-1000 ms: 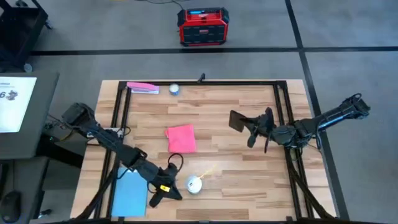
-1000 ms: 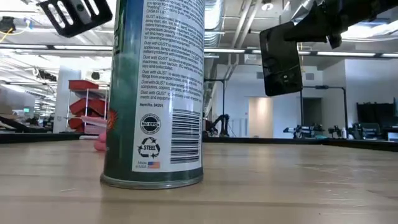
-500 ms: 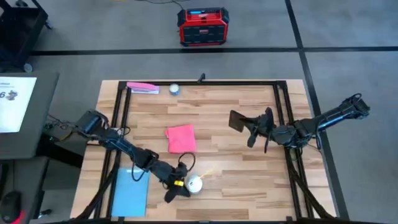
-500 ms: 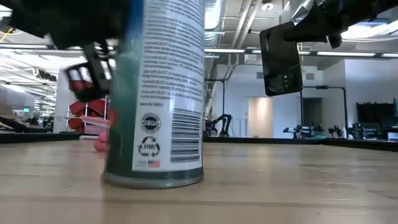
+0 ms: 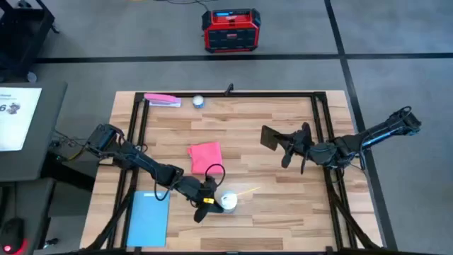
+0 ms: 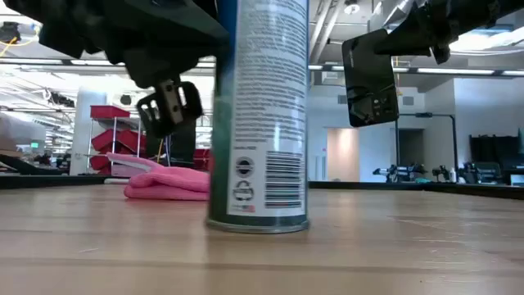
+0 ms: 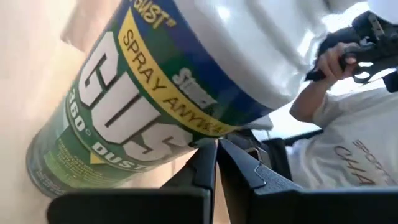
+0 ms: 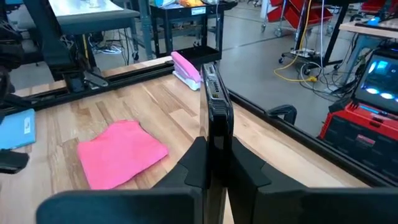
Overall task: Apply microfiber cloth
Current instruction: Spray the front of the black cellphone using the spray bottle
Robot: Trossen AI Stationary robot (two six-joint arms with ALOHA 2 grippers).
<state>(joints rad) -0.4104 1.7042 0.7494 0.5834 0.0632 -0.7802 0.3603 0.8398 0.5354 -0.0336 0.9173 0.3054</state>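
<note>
The wooden table (image 5: 269,205) carries everything, framed by a black rail. On its near-left part lies a light-blue rectangle (image 5: 147,220), flat and apart from the rest. The microfiber cloth (image 5: 206,157) lies flat and bare near the middle of the table, a little to the left, with neither arm touching it; in the low view it shows as a pink fold (image 6: 168,183) behind the can. The left gripper (image 5: 206,204) is low over the near side, just beside a green-and-white duster can (image 6: 260,115) that stands upright, and its fingers look closed together with nothing between them. The right gripper (image 5: 291,146) hangs over the table's right half, clamped on a black phone (image 5: 270,136) held on edge above the wood. A small pink strip-like item (image 5: 163,100) rests at the far-left rim
</note>
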